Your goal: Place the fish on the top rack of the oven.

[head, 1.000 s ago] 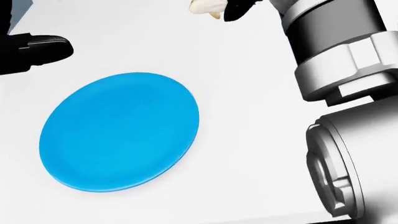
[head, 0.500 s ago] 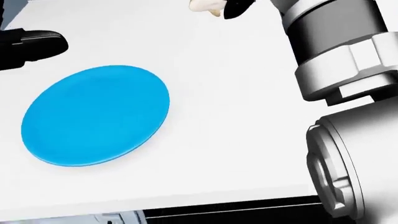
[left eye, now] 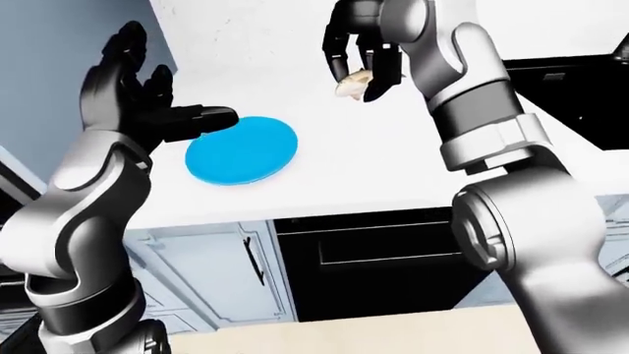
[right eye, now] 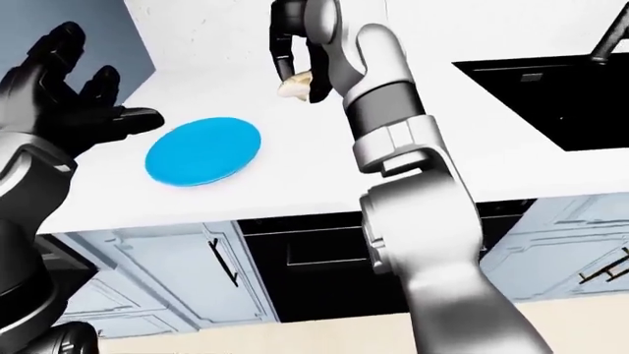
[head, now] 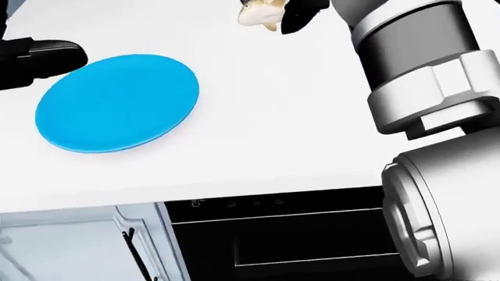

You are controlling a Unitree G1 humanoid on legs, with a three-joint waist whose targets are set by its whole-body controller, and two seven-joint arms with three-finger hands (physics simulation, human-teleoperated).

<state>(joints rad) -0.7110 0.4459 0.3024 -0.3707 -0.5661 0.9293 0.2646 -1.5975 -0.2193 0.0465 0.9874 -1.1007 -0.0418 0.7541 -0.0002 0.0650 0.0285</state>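
Note:
The fish (left eye: pixel 352 81) is a small pale cream shape held above the white counter (left eye: pixel 393 166), and my right hand (left eye: pixel 358 77) is shut on it with black fingers curled round it. In the head view only its tip (head: pixel 258 13) shows at the top edge. A round blue plate (left eye: pixel 241 150) lies bare on the counter, left of and below the fish. My left hand (left eye: pixel 157 92) hovers open by the plate's left rim, fingers spread, holding nothing. The black oven (left eye: pixel 378 254) sits under the counter with its door shut; no rack shows.
Pale blue cabinet doors (left eye: pixel 212 273) with a dark handle stand left of the oven. A black sink (right eye: pixel 560 88) with a faucet (right eye: pixel 607 35) is set into the counter at the right. A grey-blue wall (left eye: pixel 59 44) rises at the left.
The camera has moved: in the head view the plate slid upward, and the counter edge, oven and cabinet came in at the bottom. The right hand still grips the fish.

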